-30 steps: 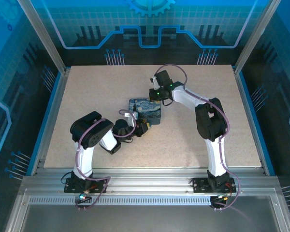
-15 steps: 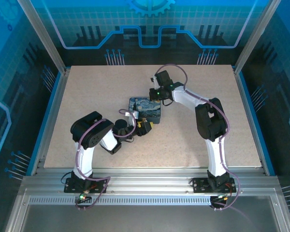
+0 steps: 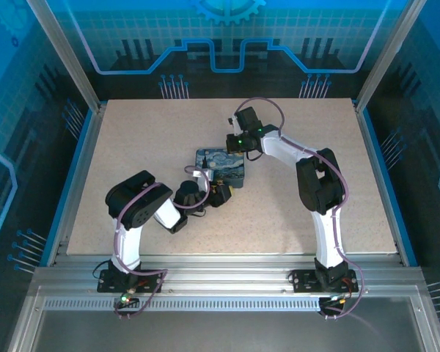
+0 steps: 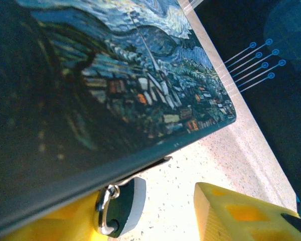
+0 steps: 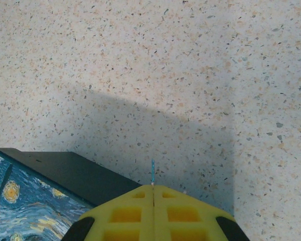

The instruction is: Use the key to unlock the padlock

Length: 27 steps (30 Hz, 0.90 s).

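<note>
Your left tool (image 4: 148,203), jaws partly apart, brackets the padlock (image 4: 121,202) hanging at the edge of the painted box (image 4: 115,85), bottom centre of its wrist view. Your right tool (image 5: 153,190) is pinched closed; whether it holds the key, I cannot tell. You seem to be steadying the lock; next, clamp its body squarely.

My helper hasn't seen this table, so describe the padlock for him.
On the speckled table sits a box with a starry-night painting on top. Under its edge, by the left hand, is the padlock: small, dark, with a shiny metal loop.
</note>
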### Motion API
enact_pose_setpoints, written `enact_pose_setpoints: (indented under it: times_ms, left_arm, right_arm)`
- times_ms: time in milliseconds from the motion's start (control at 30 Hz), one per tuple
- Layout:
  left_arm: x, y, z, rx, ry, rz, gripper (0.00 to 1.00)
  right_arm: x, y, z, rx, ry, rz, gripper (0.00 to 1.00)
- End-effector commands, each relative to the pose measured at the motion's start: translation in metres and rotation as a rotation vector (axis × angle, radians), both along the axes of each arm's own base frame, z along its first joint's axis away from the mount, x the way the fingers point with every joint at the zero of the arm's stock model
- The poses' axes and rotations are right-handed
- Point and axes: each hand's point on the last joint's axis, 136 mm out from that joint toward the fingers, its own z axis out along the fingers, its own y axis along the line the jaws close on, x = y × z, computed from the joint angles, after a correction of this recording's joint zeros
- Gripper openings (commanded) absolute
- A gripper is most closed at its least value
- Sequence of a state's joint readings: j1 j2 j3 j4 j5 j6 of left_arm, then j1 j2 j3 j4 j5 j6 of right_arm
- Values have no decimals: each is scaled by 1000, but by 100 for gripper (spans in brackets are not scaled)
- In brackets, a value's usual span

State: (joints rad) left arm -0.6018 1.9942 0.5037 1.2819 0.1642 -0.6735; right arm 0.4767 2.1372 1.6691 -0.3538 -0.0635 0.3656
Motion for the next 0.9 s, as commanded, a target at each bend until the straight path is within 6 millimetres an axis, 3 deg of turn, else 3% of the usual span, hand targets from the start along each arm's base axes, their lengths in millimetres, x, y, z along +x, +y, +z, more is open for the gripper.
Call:
enact_pose_setpoints:
  times_ms: [0, 400, 867]
  left_arm:
    - [5, 4, -11, 64, 14, 34, 42]
    - [0, 10, -17, 77, 32, 21, 16]
    - [-16, 12, -18, 230, 201, -88, 4]
  right_arm:
    - [-38, 6, -27, -21, 148, 42, 0]
    - [-37, 3, -23, -20, 136, 39, 0]
    - [-23, -28, -1, 15, 98, -16, 0]
